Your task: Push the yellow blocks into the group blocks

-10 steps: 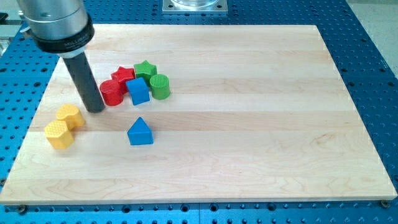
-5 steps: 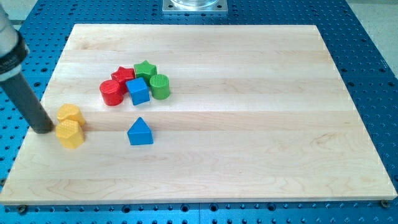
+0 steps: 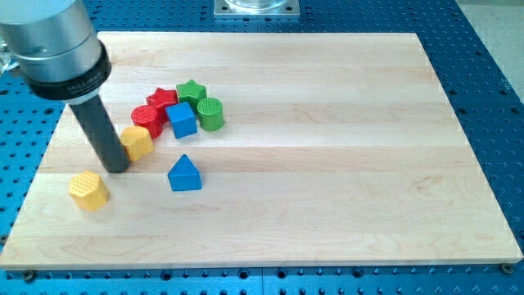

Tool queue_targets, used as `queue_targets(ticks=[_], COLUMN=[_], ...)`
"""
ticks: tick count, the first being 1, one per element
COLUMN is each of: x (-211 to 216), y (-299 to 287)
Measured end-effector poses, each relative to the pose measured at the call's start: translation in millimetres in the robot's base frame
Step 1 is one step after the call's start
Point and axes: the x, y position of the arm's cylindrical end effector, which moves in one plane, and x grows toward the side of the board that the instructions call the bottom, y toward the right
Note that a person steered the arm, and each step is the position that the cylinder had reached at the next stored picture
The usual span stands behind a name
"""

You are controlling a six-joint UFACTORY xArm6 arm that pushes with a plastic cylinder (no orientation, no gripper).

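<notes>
My tip (image 3: 116, 169) touches the left side of a yellow block (image 3: 137, 142), which rests against the red cylinder (image 3: 149, 119) of the group. A second yellow block (image 3: 88, 190) lies alone below and to the left of my tip. The group sits at the upper left of the wooden board (image 3: 327, 164): red cylinder, red star (image 3: 163, 98), green star (image 3: 191, 90), green cylinder (image 3: 210, 113) and blue cube (image 3: 182, 120). A blue triangular block (image 3: 184, 174) lies apart, below the group.
The rod's wide metal housing (image 3: 53, 45) hangs over the board's upper left corner. A blue perforated table (image 3: 491, 82) surrounds the board. A metal mount (image 3: 256, 7) shows at the view's top.
My tip swung from the board's left edge rightward, pushing one yellow block up and right against the red cylinder. The other yellow block stayed low, shifted slightly down.
</notes>
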Motion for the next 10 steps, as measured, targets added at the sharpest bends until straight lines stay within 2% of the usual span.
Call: queue_targets(ticks=[1,2,4,5,7,10], x=[-10.0,1.8,23.7,82.3,35.2,25.8], y=[37.9,35.1,-101.8,-88.5,40.6,48.4])
